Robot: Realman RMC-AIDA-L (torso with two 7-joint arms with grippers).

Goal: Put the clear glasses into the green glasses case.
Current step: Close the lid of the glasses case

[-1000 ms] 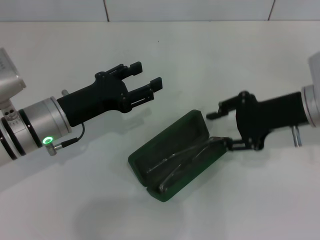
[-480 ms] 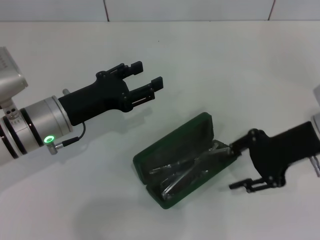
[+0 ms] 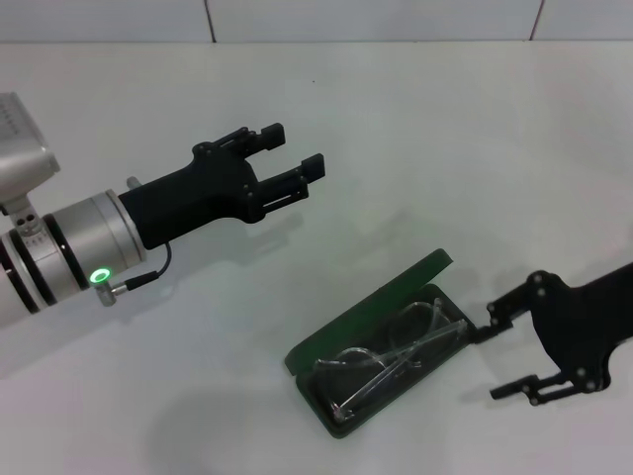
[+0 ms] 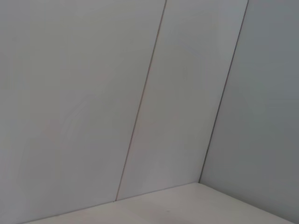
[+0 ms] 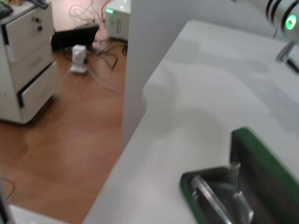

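The green glasses case (image 3: 364, 323) lies open on the white table, right of centre near the front, its lid tilted up along the far side. The clear glasses (image 3: 394, 352) rest folded inside its lower tray. My right gripper (image 3: 500, 352) is open just off the case's right end, its upper finger close to the case rim. In the right wrist view the case rim (image 5: 244, 141) and part of the clear glasses (image 5: 219, 198) show close up. My left gripper (image 3: 294, 148) hovers open and empty over the table, up and left of the case.
The white table (image 3: 425, 129) extends behind and left of the case to a tiled wall. In the right wrist view the table edge (image 5: 131, 140) drops to a wooden floor with a cabinet (image 5: 25, 56) and cables. The left wrist view shows wall panels and a strip of the white table.
My right gripper has swung down and toward the front right. The case with the glasses has slid the same way, and its lid now stands more upright. The left arm has barely moved.
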